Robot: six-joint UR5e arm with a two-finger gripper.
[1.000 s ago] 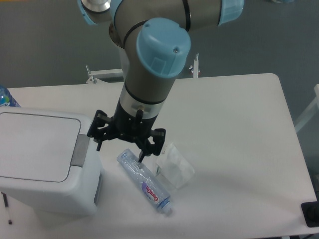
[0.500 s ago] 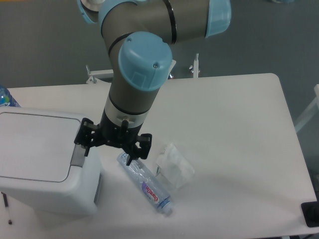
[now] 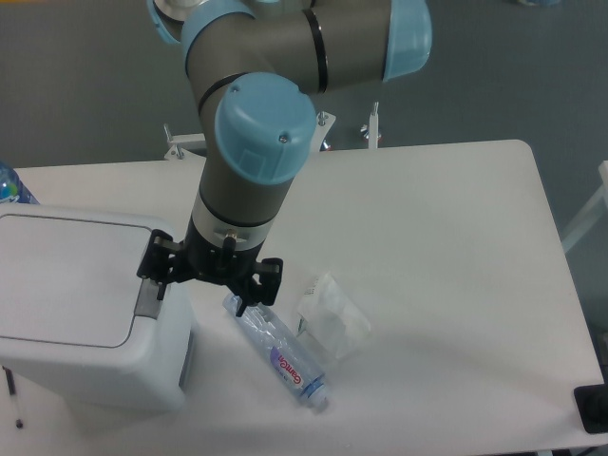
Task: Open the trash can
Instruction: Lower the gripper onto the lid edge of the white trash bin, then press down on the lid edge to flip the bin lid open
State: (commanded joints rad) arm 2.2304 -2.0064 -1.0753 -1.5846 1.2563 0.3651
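White worktop (image 3: 446, 209), grey floor behind. Trash can (image 3: 66, 313) sits at the front-left corner, lid shut. My end effector (image 3: 204, 290) hangs spread, empty, over its grey push tab (image 3: 147, 294). Rigid plastic, probably light; I'd press the tab, not grip.

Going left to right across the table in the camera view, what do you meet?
trash can → end effector → plastic bottle → crumpled clear bag → black object at the table's right edge
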